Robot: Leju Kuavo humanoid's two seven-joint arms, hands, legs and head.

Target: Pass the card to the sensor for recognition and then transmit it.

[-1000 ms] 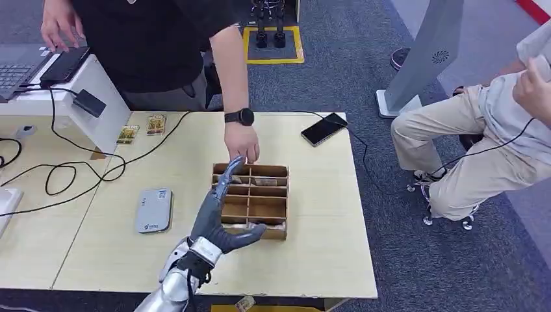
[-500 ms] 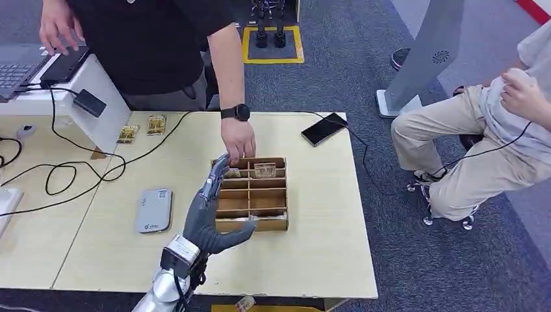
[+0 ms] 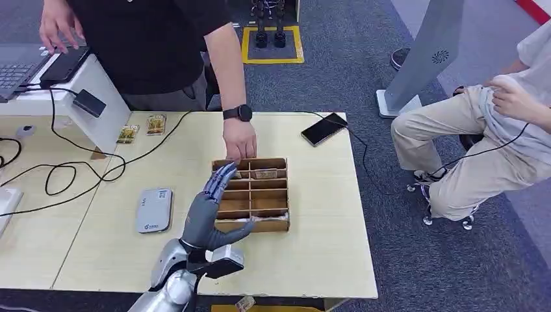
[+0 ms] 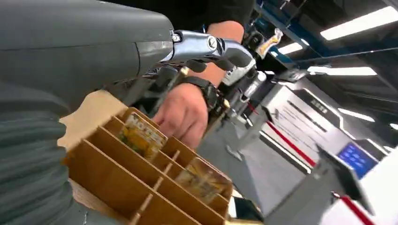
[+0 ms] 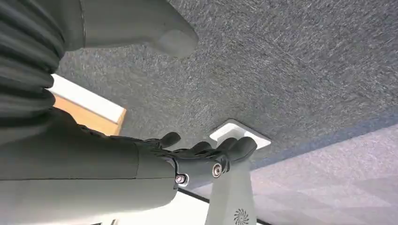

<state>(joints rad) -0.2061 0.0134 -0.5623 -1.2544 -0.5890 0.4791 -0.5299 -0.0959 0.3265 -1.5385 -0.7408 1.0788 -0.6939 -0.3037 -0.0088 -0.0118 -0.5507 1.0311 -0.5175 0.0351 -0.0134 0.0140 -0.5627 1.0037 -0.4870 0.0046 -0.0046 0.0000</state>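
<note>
your left robot hand [image 3: 206,211] spread and empty over the divided wooden box [image 3: 268,203] on the counter [image 3: 318,214], a person's hand [image 3: 240,140] at its far cards [image 4: 141,136], right robot hand [image 5: 202,157] hanging loosely open above carpet [image 5: 300,61]

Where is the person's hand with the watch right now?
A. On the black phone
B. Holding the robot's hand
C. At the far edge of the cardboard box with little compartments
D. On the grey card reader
C: the person's hand rests at the far rim of the cardboard box, while the robot's left hand hovers open at the box's near-left side.
</note>
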